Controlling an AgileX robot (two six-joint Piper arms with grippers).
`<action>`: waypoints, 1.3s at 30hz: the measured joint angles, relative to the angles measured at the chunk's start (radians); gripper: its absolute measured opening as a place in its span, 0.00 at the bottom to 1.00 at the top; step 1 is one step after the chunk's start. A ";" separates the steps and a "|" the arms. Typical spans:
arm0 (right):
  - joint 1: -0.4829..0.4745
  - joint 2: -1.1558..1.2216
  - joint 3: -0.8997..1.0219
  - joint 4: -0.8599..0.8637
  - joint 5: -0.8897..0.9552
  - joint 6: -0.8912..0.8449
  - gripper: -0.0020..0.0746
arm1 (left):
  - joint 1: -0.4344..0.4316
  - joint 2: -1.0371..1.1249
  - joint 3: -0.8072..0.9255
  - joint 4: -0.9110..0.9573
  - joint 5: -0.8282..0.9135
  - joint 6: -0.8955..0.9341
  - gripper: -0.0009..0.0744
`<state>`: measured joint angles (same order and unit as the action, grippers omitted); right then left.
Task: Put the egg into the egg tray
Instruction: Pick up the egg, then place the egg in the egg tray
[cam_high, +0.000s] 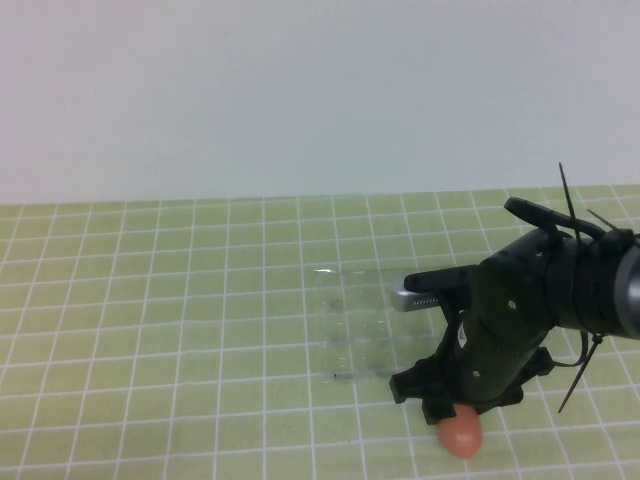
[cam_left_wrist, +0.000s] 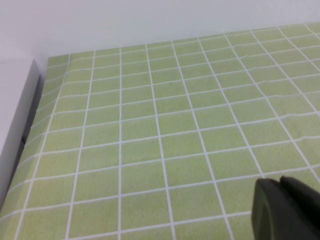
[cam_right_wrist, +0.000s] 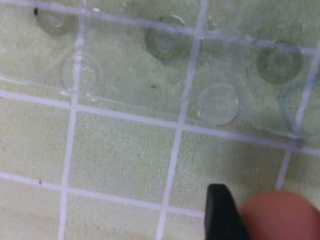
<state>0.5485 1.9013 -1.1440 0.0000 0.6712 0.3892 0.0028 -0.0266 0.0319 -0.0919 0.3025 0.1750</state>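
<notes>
Near the front edge of the table (cam_high: 150, 300), toward the robot's right, the egg (cam_high: 460, 434) is seen resting on the green grid cloth, directly beneath the right pincer (cam_high: 448, 412). The pincer is lowered over the egg, and in the right wrist view one dark finger (cam_right_wrist: 222, 212) is shown pressed against the side of the egg (cam_right_wrist: 280, 215). The second finger is not seen, so whether the egg is actually clamped cannot be told.

The egg tray (cam_high: 355, 325) is laid flat just beyond the egg, farther from the robot and slightly to its left. Its clear cups are seen in the right wrist view (cam_right_wrist: 165, 65), and its near rim is separated from the egg by a band of bare cloth. The tray's right edge is partly overlapped by the arm in the high view.

Open cloth is left on the whole of the robot's left half of the table and behind the tray up to the pale wall.

The left pincer (cam_left_wrist: 287, 210) is held over bare cloth near the table's left border, where a grey edge is visible. Only a dark tip is shown; its opening cannot be told.
</notes>
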 joint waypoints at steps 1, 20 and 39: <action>0.000 -0.008 0.000 0.000 0.005 0.000 0.51 | 0.000 0.000 0.000 0.000 0.000 0.000 0.01; 0.057 -0.380 0.351 0.523 -0.743 -0.810 0.51 | 0.000 0.000 0.000 0.000 0.000 0.000 0.01; 0.087 -0.172 0.420 0.388 -1.163 -0.573 0.51 | 0.000 0.000 0.000 0.000 0.000 0.000 0.01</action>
<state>0.6353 1.7289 -0.7235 0.3875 -0.4918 -0.1840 0.0028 -0.0266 0.0319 -0.0919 0.3025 0.1750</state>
